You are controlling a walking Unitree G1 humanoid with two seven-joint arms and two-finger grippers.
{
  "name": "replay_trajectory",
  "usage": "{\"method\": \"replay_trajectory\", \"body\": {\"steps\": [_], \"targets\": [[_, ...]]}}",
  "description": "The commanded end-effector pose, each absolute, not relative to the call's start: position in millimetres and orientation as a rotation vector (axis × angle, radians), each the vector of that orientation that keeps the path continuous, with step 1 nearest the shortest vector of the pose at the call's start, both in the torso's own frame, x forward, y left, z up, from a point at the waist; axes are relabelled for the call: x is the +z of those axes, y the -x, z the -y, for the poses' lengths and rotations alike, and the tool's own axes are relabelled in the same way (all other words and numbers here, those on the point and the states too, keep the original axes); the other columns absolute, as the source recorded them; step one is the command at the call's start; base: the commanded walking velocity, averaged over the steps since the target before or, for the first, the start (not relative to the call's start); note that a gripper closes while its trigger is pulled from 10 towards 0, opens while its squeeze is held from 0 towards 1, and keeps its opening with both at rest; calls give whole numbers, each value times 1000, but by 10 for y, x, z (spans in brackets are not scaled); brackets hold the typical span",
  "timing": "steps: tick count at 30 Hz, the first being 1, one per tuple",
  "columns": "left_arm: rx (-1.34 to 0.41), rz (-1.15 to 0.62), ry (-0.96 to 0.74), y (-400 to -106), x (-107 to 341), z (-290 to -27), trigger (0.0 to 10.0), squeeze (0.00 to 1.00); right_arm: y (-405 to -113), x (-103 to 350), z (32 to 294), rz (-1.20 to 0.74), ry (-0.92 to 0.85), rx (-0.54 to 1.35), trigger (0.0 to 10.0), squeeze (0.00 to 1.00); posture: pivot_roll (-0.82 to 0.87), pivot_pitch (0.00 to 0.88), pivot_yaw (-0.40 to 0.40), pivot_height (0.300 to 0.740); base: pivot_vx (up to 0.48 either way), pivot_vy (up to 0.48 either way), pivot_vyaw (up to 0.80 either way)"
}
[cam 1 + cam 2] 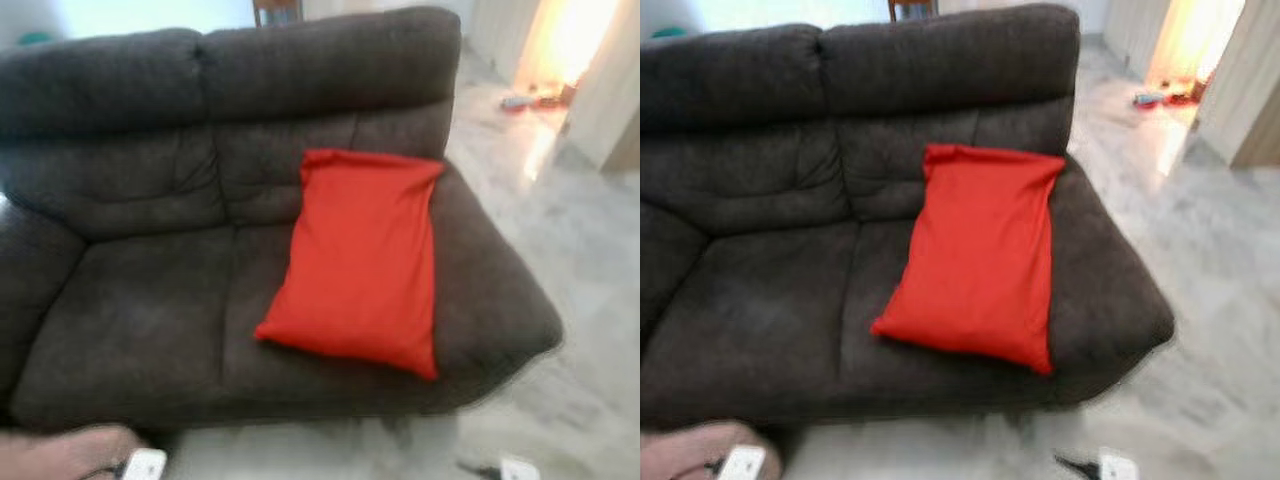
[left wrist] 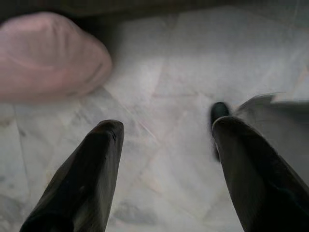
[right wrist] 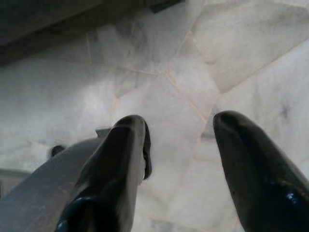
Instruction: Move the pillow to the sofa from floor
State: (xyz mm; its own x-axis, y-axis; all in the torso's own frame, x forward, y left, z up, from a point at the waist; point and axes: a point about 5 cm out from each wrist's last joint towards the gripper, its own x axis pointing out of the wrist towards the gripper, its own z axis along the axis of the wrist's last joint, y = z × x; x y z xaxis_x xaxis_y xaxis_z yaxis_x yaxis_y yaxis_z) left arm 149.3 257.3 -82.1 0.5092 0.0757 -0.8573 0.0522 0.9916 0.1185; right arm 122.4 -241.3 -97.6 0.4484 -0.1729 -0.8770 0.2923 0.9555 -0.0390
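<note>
Sofa (image 1: 150, 300) was the biggest thing in view: dark, two-seat, on a pale marble floor (image 1: 590, 250). Pillow (image 1: 360, 260), red, lay on the right seat cushion, top edge leaning on the backrest, right side touching the armrest. Long axis ran from backrest to front edge, tilted slightly to our left at the front. A pink pillow (image 2: 48, 55) sat on the floor by the sofa's front left corner.

Left gripper (image 2: 166, 145) and right gripper (image 3: 178, 140) both hung low over bare floor, fingers spread, holding nothing. Red pillow lay ahead of and above both, nearer our right arm.

We judged the task not yet done: pink pillow still on the floor, grasp needed.
</note>
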Motion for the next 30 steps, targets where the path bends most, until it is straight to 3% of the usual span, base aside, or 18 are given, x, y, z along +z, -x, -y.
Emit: {"method": "replay_trajectory", "body": {"steps": [1, 17, 23, 30], "targets": [[40, -1049, -149, -1459, -804, -2672, 10000, 0, -1270, -982, 2330, -1064, -134, -266, 10000, 0, -48, 0, 48, 740, 0, 394, 0], [47, -1049, -143, -1460, -804, -2672, 10000, 0, -1284, -976, 2330, -1063, -111, -234, 10000, 0, -43, 3, 45, 740, 0, 393, 0], [49, -1048, -139, -1463, -803, -2671, 10000, 0, -1292, -974, 2326, -1063, -109, -219, 10000, 0, -41, 6, 44, 740, 0, 395, 611], [51, -1047, -138, -1464, -802, -2673, 10000, 0, -1288, -977, 2324, -1062, -124, -231, 10000, 0, -42, 11, 44, 740, 0, 395, 0]]}}
